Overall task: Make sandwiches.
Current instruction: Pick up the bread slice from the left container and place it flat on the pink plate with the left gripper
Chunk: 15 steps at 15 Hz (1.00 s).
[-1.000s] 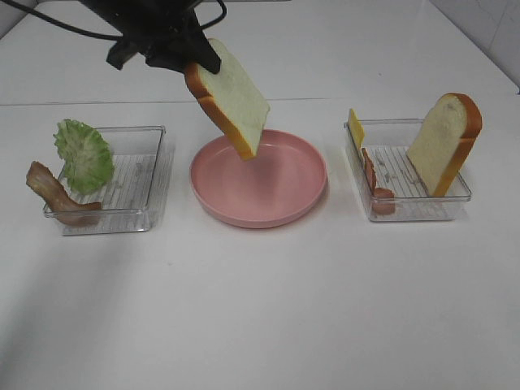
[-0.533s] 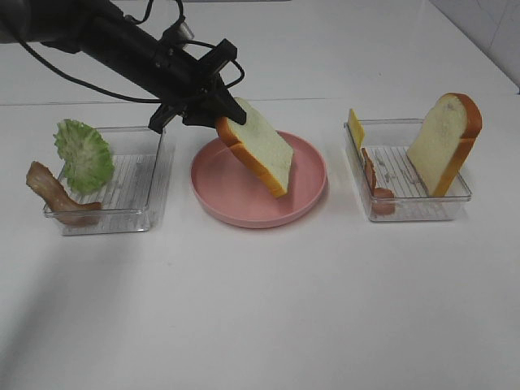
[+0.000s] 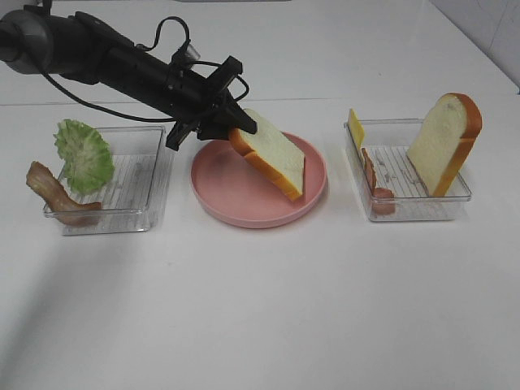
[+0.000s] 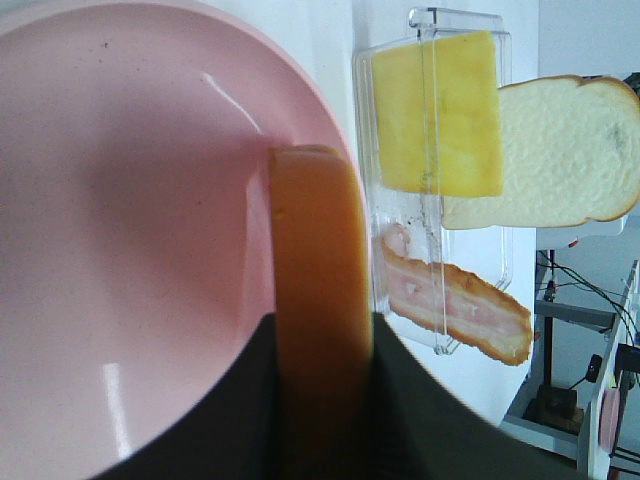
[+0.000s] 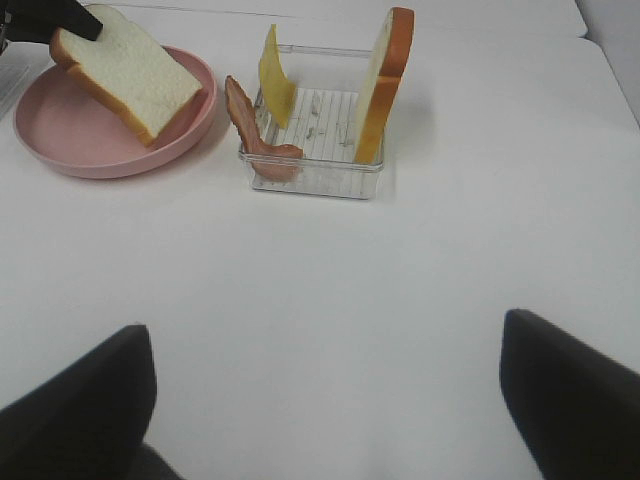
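My left gripper (image 3: 233, 130) is shut on one end of a white bread slice (image 3: 276, 156) with an orange-brown crust. The slice slants down over the round pink plate (image 3: 244, 216), its low edge close to the plate's right side; I cannot tell whether it touches. In the left wrist view the crust (image 4: 315, 260) runs between the dark fingers (image 4: 420, 410) above the plate (image 4: 120, 200). My right gripper (image 5: 330, 400) is open and holds nothing, hovering over bare table in front of the right tray (image 5: 312, 178).
The left clear tray (image 3: 142, 218) holds a green lettuce leaf (image 3: 84, 154) and a bacon strip (image 3: 53, 191). The right clear tray (image 3: 422, 213) holds a yellow cheese slice (image 3: 355, 127), bacon (image 3: 371, 175) and an upright bread slice (image 3: 445, 142).
My left arm has swung down and to the right, bringing the bread slice from high above the plate's back edge to a low slant over the plate. The right gripper stays open.
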Each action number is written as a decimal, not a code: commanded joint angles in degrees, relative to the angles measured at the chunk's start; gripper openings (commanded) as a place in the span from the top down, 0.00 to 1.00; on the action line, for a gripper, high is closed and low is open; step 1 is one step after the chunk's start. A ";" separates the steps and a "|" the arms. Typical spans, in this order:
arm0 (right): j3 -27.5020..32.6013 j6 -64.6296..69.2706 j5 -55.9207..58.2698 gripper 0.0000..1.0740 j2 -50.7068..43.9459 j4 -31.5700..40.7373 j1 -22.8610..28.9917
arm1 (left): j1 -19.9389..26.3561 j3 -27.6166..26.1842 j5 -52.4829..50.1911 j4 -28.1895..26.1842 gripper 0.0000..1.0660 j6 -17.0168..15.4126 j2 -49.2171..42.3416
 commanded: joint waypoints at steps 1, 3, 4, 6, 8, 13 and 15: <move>0.29 -0.34 -0.40 0.19 -0.74 0.06 -0.11 | 0.00 -0.11 0.06 -0.57 0.97 0.46 0.11; 0.29 -0.34 -0.40 0.19 -0.74 0.06 -0.11 | 0.00 -0.11 0.06 0.06 0.78 0.46 0.11; 0.29 -0.34 -0.40 0.19 -0.74 0.06 -0.11 | 0.00 -0.11 0.34 0.06 0.67 0.46 0.11; 0.29 -0.34 -0.40 0.19 -0.74 0.06 -0.11 | 0.00 -0.11 0.46 0.17 0.48 0.52 0.11; 0.29 -0.34 -0.40 0.19 -0.74 0.06 -0.11 | 0.00 -0.17 0.46 1.95 0.38 0.52 -0.34; 0.29 -0.34 -0.40 0.19 -0.74 0.06 -0.11 | -1.72 -0.86 -0.29 14.61 0.36 0.11 -3.84; 0.29 -0.34 -0.40 0.19 -0.69 0.06 -0.11 | -3.44 -0.86 -2.01 19.77 0.36 -2.92 -4.30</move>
